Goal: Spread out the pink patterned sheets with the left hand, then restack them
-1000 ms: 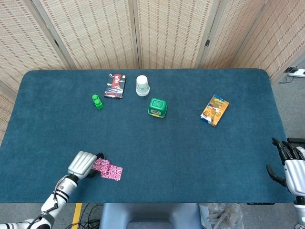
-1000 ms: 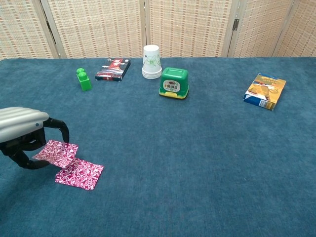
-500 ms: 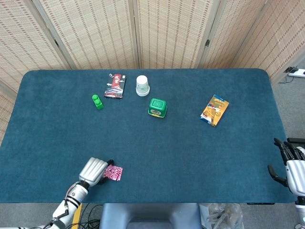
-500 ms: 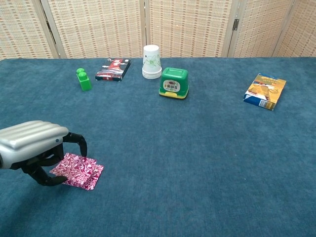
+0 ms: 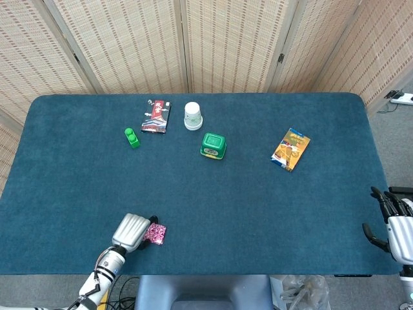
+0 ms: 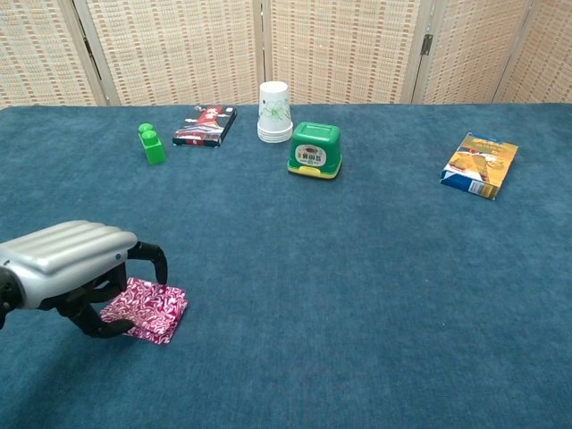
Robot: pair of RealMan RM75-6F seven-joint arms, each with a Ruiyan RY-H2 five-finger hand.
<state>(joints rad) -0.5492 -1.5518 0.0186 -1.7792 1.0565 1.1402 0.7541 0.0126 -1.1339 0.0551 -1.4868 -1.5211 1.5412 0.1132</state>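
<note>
A blue carpeted table [image 5: 206,194] fills both views, with woven screens behind it. In the head view, at about seven o'clock near the front edge, the left hand [image 5: 131,230] rests over the pink patterned sheets [image 5: 155,233]. The chest view shows the same left hand [image 6: 76,268] at about eight o'clock, silver on top with dark fingers [image 6: 154,261] curled down onto the left part of the pink patterned sheets [image 6: 152,309], which lie flat on the cloth as one overlapped pile; whether the fingers pinch the sheets or only press on them cannot be told.

The right hand [image 5: 392,227] sits at about four o'clock in the head view, just off the table's right edge, its dark fingers apart and holding nothing.

Toward twelve o'clock stand a white paper cup [image 6: 275,112] and, just beside it at its lower right, a green box [image 6: 315,149]. To the left lie a red and dark packet [image 6: 206,125] and a small green block [image 6: 151,144]. At about two o'clock lies an orange and blue snack box [image 6: 482,164], well apart from the rest.
</note>
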